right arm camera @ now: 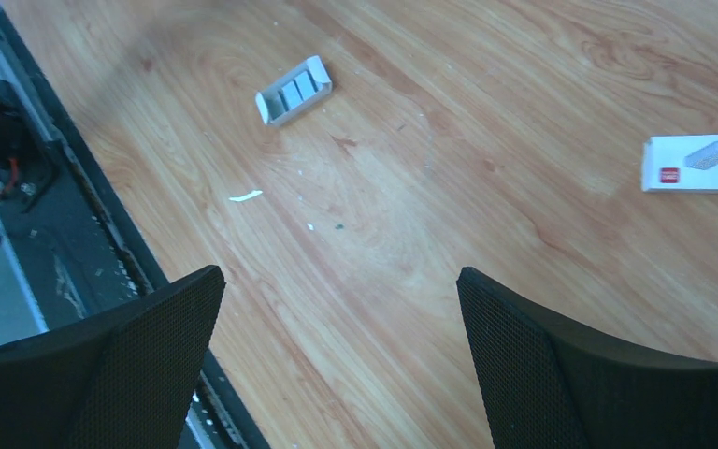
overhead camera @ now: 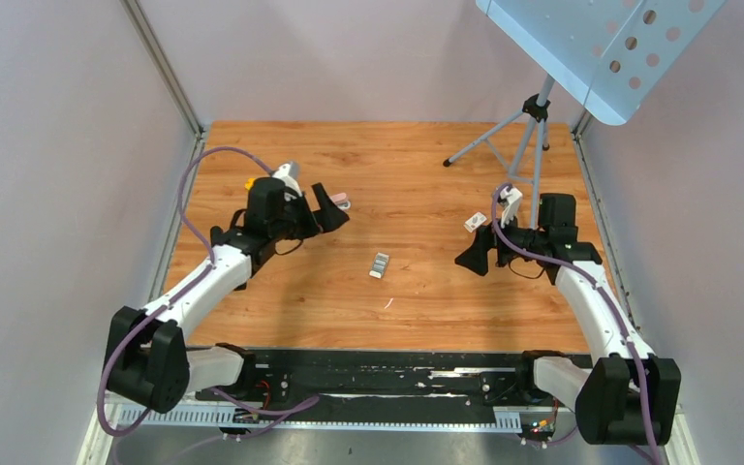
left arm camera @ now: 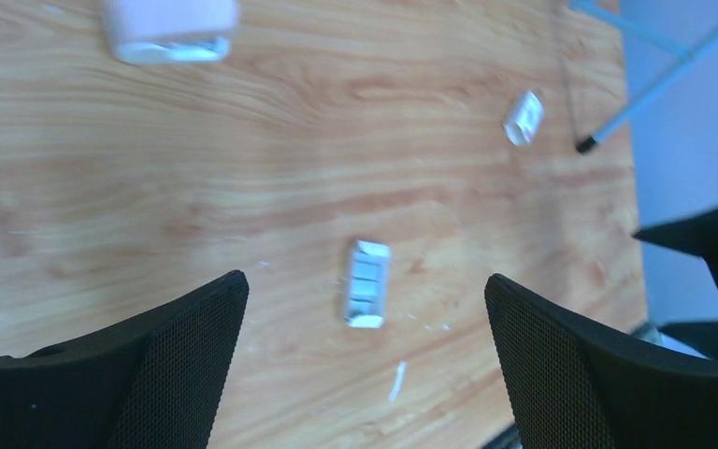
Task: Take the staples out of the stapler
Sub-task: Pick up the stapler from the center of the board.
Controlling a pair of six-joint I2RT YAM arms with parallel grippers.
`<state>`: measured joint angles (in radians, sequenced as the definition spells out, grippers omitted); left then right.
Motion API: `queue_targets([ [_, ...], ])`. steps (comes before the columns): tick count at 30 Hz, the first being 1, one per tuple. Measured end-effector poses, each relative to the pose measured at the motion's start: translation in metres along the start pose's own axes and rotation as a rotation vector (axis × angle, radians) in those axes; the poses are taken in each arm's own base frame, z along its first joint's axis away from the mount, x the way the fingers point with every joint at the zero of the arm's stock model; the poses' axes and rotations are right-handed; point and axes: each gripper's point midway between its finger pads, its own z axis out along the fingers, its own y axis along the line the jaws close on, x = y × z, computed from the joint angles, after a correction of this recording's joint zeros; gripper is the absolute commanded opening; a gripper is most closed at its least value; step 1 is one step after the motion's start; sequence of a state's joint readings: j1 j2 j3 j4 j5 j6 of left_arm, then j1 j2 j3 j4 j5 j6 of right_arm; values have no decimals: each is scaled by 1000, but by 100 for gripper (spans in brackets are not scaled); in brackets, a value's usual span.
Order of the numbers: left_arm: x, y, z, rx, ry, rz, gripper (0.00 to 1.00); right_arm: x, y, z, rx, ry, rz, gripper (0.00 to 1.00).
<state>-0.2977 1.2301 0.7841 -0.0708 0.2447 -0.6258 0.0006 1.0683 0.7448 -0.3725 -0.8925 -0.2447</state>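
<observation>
Both pairs of jaws stand spread wide with nothing between them. The left jaws, at the end of the left arm [overhead camera: 208, 281], hang over the far left part of the tabletop [overhead camera: 397, 165]. In the left wrist view their two black mesh-faced fingers [left arm camera: 187, 365] are far apart, with bare wood showing in the gap. The right jaws, on the right arm [overhead camera: 586, 295], hang over the right side of the tabletop. They point toward the middle and are parted just as widely in the right wrist view.

The staples [overhead camera: 379, 264] lie flat near the middle of the tabletop, between the two arms and clear of both. They form a short grey ribbed block with white edges, and nothing touches them. A thin white sliver [overhead camera: 387, 303] lies a little nearer than the staples and apart from them.

A small white box [right arm camera: 701, 164] with a red mark and a printed drawing lies flat on the wood, just on the far side of the right jaws. A small pink stapler [overhead camera: 341, 201] sits just beyond the tips of the left jaws; whether it touches them cannot be told. At the far right a tripod [overhead camera: 533, 126] stands on the tabletop under a pale blue perforated panel [overhead camera: 591, 48].
</observation>
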Motion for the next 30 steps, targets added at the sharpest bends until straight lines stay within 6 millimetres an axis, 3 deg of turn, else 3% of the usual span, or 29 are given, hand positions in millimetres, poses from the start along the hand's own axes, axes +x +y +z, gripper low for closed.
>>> queue_targets([
  [3, 16, -21, 5, 42, 21, -8, 99, -5, 7, 5, -21, -10, 45, 100],
  [9, 9, 6, 24, -88, -2, 44, 97, -11, 16, 10, -56, -25, 77, 100],
  [17, -26, 5, 79, 74, 181, 510, 93, -11, 21, 13, -78, -33, 88, 100],
  [22, -35, 23, 117, 114, 338, 743, 84, -12, 22, 12, -81, -40, 80, 100],
  [26, -35, 41, 134, 107, 432, 873, 76, -12, 22, 12, -81, -42, 78, 100],
  [30, -34, 53, 137, 102, 489, 994, 69, -12, 22, 12, -81, -42, 77, 100],
])
